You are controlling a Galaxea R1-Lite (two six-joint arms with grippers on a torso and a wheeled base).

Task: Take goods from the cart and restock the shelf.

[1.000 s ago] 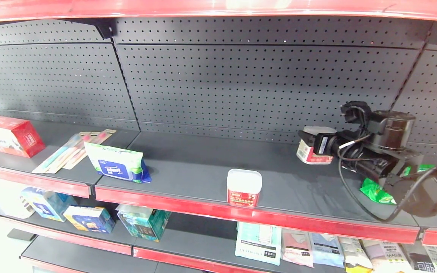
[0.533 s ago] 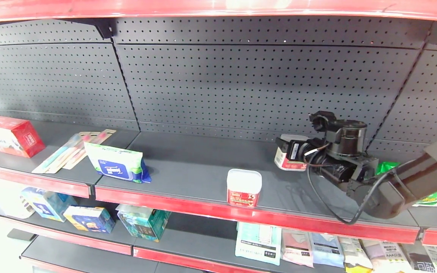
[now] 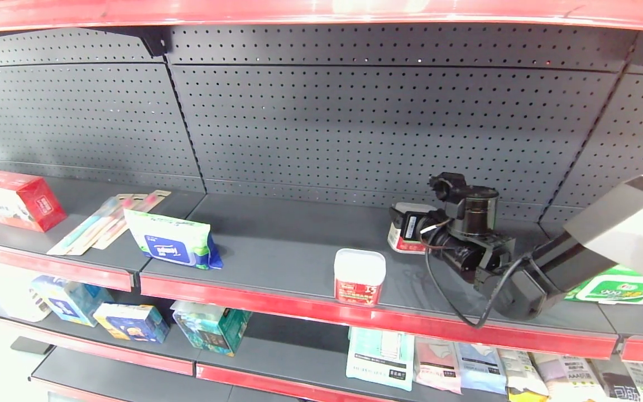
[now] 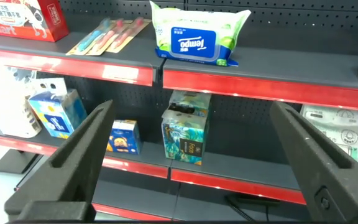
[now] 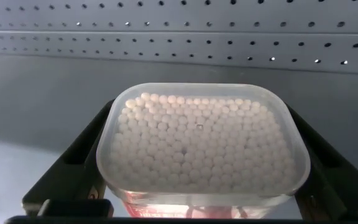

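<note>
Grey pegboard (image 3: 321,123) backs the shelf (image 3: 277,240). Head view: the right claw (image 3: 408,228) pinches a swab box (image 3: 395,235) upright, lid upward, at the shelf deck behind a second box (image 3: 359,276); contact with the deck is unclear. Left wrist view: the left claw (image 4: 191,109) is spread wide and holds nothing. Right wrist view: the swab box sits between both fingers (image 5: 73,155), its long axis spanning them.

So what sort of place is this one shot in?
Probably a shop aisle, or a mock-up of one: pegboard-backed shelves with red edge strips, packaged goods like wipes and toothbrushes, and a tub in the right hand.
</note>
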